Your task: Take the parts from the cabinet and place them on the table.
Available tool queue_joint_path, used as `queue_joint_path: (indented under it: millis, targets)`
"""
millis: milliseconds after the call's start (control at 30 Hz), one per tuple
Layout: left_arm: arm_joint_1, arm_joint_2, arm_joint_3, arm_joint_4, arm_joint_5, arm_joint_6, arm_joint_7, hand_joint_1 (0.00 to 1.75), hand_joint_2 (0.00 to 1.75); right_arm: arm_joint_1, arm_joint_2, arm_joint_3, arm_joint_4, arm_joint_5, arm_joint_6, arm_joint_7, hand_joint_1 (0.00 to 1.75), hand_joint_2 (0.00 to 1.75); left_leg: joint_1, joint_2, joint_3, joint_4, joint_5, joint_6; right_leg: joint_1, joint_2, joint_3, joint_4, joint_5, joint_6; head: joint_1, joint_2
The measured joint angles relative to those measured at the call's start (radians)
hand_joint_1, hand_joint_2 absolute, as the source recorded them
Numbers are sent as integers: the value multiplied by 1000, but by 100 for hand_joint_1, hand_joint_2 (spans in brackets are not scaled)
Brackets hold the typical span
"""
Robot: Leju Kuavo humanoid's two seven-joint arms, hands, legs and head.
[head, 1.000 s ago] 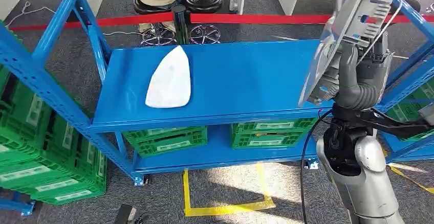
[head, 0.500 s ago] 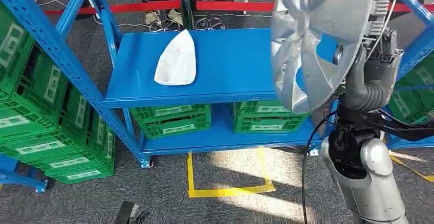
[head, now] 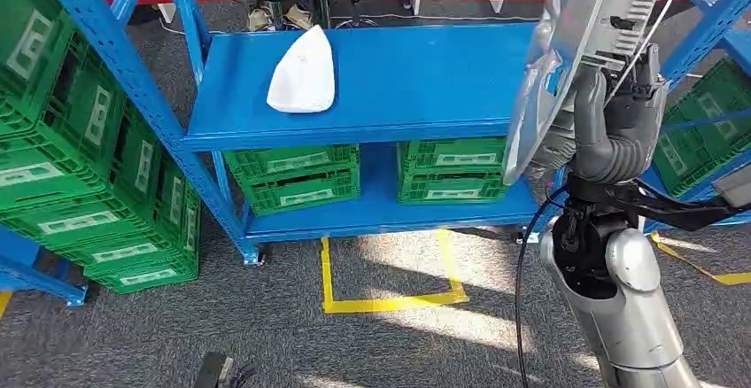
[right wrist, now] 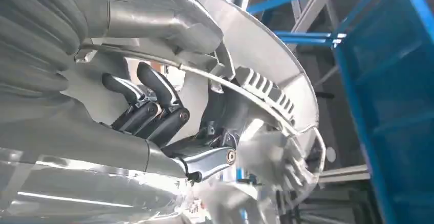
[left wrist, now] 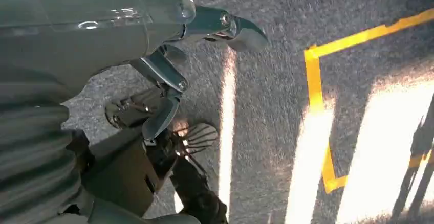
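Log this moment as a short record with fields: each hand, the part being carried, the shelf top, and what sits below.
right hand: raised, grips the silver wheel cover at its rim, held on edge
left hand: hangs over grey carpet, holds nothing
blue shelf: top level bears a white part, lying flat toward the left end
lower level: two stacks of green crates side by side
floor: yellow tape outline in front of the shelf

Silver wheel cover [head: 567, 60] in right hand [head: 620, 127] turned from face-on back to edge-on, at 2 o'clock; camera view shifted.
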Motion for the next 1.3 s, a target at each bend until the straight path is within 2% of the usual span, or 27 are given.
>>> queue_joint_path:
  millis: [33, 67, 100, 167, 200, 233, 267, 300, 367, 400, 500, 567, 600, 667, 700, 733, 767, 800, 867, 933, 1033, 1100, 1167, 1200, 1233, 1267, 1300]
  targets:
    - [6, 1, 0, 0, 2, 1, -6, 0, 175, 1, 0, 3, 0, 0, 0, 0, 175, 175, 5, 2, -4, -8, 11, 15, -2, 2, -6, 3, 0, 4, -1, 0]
    - [9, 3, 2, 0, 2, 2, -9, 0, 175, 2, 0, 3, 0, 0, -1, 3, 175, 175, 4, 4, -9, -7, 19, 23, -5, 9, -15, 21, -29, 10, 0, 0]
    - [10, 4, 3, 0, 1, 2, -14, 0, 175, 2, -1, 3, 0, 1, -1, 8, 175, 175, 3, 5, -16, -6, 28, 31, -7, 10, -31, 73, -75, 15, 5, 0]
    - [13, 4, 4, 0, -7, 1, -24, 0, 175, 10, -2, 4, 0, 5, -2, 14, 175, 175, 0, 6, -36, -5, 44, 34, -7, 12, -81, 245, -169, 25, 11, 0]
    - [16, 5, 5, 0, -8, 1, -26, 0, 175, 14, -3, 5, 0, 7, -2, 19, 175, 175, -2, 6, -44, -5, 51, 34, -8, 12, -90, 302, -194, 26, 18, 0]
    - [21, 6, 5, 0, -8, 1, -26, 0, 175, 17, -3, 5, 0, 8, -2, 21, 175, 175, -3, 8, -52, -4, 56, 34, -8, 12, -83, 310, -195, 25, 23, 0]
    - [24, 6, 5, 0, -8, 1, -26, 0, 175, 19, -3, 6, 0, 8, -2, 21, 175, 175, -5, 9, -58, -4, 62, 33, -8, 12, -54, 279, -179, 22, 26, 0]
    - [25, 7, 5, 0, -8, 1, -27, 0, 175, 20, -3, 5, 0, 9, -2, 21, 175, 175, -6, 9, -63, -4, 66, 31, -8, 12, -9, 208, -148, 19, 28, 0]
    - [25, 6, 6, 0, -7, 2, -31, 0, 175, 21, -3, 5, -2, 9, -2, 27, 175, 175, -7, 10, -65, -4, 71, 26, -6, 16, 107, 16, -86, 8, 33, 0]
    - [26, 6, 7, 0, -6, 4, -32, 0, 175, 23, -3, 5, -3, 9, -2, 27, 175, 175, -13, 12, -73, 0, 74, 22, -2, 19, 122, -13, -95, 3, 33, 0]
    - [41, 6, 8, 0, -5, 6, -32, 0, 175, 40, -3, 4, -9, 10, -1, 29, 175, 175, -12, 19, -82, -2, 84, 6, -2, 19, 116, -23, -97, -8, 30, 0]
    - [50, 7, 8, 1, -3, 9, -32, 0, 175, 48, -4, 2, -16, 11, -2, 31, 175, 175, -12, 13, -90, 13, 64, -3, -8, 14, 118, -39, -83, -25, 26, 0]
    - [52, 8, 8, 1, -1, 10, -32, 0, 175, 49, -4, 1, -20, 11, -2, 35, 175, 175, -10, 6, -111, 61, 25, -8, -7, 14, 115, -38, -80, -29, 19, 0]
    - [58, 9, 8, 1, 2, 13, -32, 0, 175, 57, -4, -5, -29, 12, -5, 40, 175, 175, -7, 2, -179, 217, -54, -14, -4, 10, 110, -37, -79, -32, 4, 0]
    - [63, 8, 8, 1, 3, 15, -32, 0, 175, 62, -4, -7, -32, 13, -5, 41, 175, 175, -6, 2, -211, 287, -79, -16, -3, 8, 107, -35, -78, -32, -2, 0]
    - [68, 8, 8, 1, 4, 15, -32, 0, 175, 64, -4, -8, -34, 12, -6, 42, 175, 175, -5, 2, -225, 317, -79, -17, -2, 8, 103, -31, -78, -33, -3, 0]
    - [72, 8, 8, 2, 4, 15, -32, 0, 175, 67, -4, -10, -35, 12, -6, 44, 175, 175, -3, 3, -211, 293, -54, -17, -2, 8, 101, -27, -78, -32, -5, 0]
    - [73, 8, 8, 2, 4, 17, -32, 0, 175, 68, -4, -12, -37, 12, -7, 45, 175, 175, -3, 3, -177, 230, -12, -15, -2, 8, 100, -23, -79, -31, -6, 0]
    - [72, 10, 8, 2, 4, 18, -32, 0, 175, 68, -5, -15, -43, 12, -8, 45, 175, 175, -3, 4, -87, 62, 70, -9, -3, 9, 100, -16, -83, -27, -10, 0]
    - [72, 10, 8, 2, 5, 18, -33, 0, 175, 69, -6, -20, -49, 13, -8, 45, 175, 175, -4, 3, -67, 14, 54, 1, 3, 10, 88, -6, -85, -18, -12, 0]
    - [76, 10, 8, 2, 4, 14, -41, 0, 175, 75, -8, -25, -56, 16, -9, 49, 175, 175, -5, 1, -72, 12, 61, 16, 2, 10, 84, -8, -79, -5, -7, 0]
    - [72, 13, 8, 2, 2, 14, -45, 0, 175, 79, -9, -28, -62, 23, -12, 52, 175, 175, 0, 2, -72, 6, 68, 27, -2, 14, 66, 36, -125, 7, 0, 0]
    - [72, 13, 8, 2, -1, 14, -42, 0, 175, 81, -10, -29, -64, 35, -19, 55, 175, 175, -2, 3, -74, 6, 70, 30, -8, 15, 9, 186, -205, 18, 11, 0]
    - [72, 13, 8, 2, -1, 14, -39, 0, 175, 82, -9, -29, -64, 42, -23, 58, 175, 175, -2, 5, -76, 6, 70, 30, -9, 16, -21, 257, -233, 21, 12, 0]
    - [72, 13, 8, 2, -2, 14, -38, 0, 175, 84, -9, -28, -64, 48, -27, 61, 175, 175, -3, 5, -77, 6, 70, 31, -11, 16, -40, 300, -241, 23, 15, 0]
    - [72, 14, 8, 2, -2, 14, -36, 0, 175, 84, -9, -28, -64, 52, -31, 62, 175, 175, -3, 6, -77, 7, 71, 31, -14, 16, -33, 291, -223, 24, 18, 0]
    - [72, 15, 8, 2, -2, 14, -35, 0, 175, 84, -9, -28, -64, 53, -33, 63, 175, 175, -3, 5, -77, 7, 71, 31, -16, 16, -7, 238, -185, 24, 20, 0]
